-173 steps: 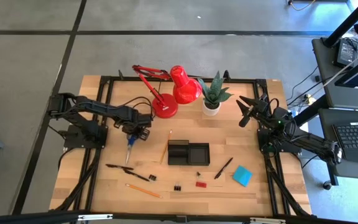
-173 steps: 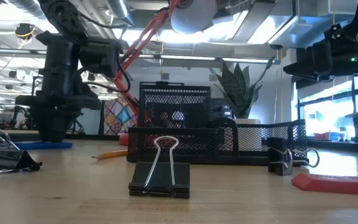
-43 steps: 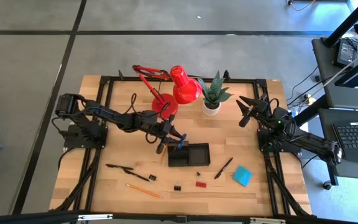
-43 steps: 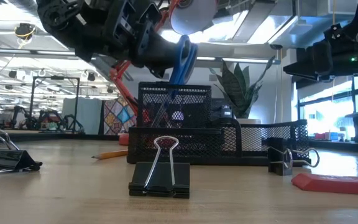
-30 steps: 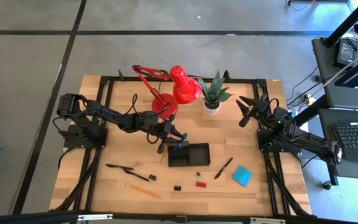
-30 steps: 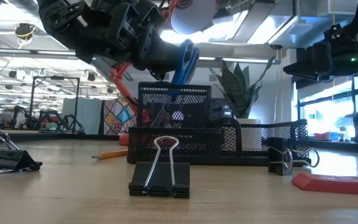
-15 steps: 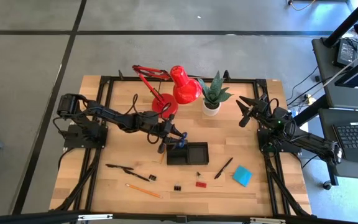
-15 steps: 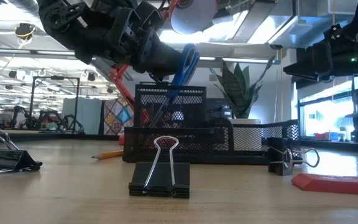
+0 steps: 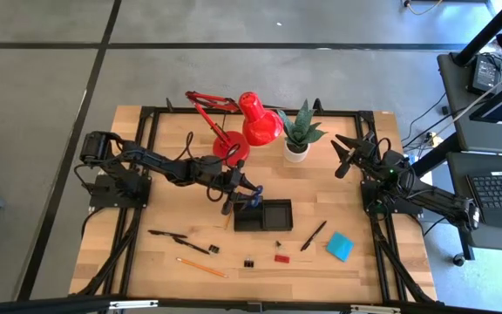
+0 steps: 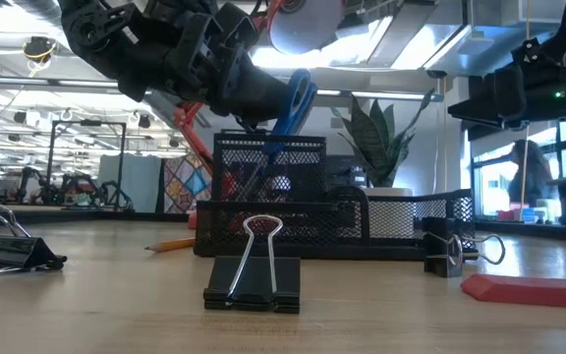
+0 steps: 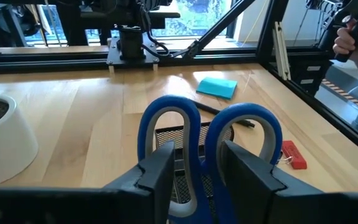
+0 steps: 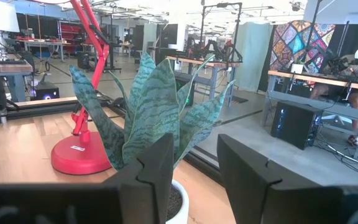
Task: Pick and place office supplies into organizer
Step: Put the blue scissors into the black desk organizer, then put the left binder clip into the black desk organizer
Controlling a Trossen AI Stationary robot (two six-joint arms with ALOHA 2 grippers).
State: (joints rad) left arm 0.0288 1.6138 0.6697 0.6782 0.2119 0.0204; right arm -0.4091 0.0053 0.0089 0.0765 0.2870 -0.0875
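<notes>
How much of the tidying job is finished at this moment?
Little is done. The left gripper has the blue-handled scissors standing in the organizer, its fingers at the handles. Left on the table: pens, a pencil, the blue note pad, binder clips and the red eraser. The right gripper waits by the plant.

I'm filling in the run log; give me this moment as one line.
left gripper: over organizer, scissors between fingers, blades down in tall cup | right gripper: open, idle by plant | pens, pencils, notepad, clips, eraser: on table
</notes>
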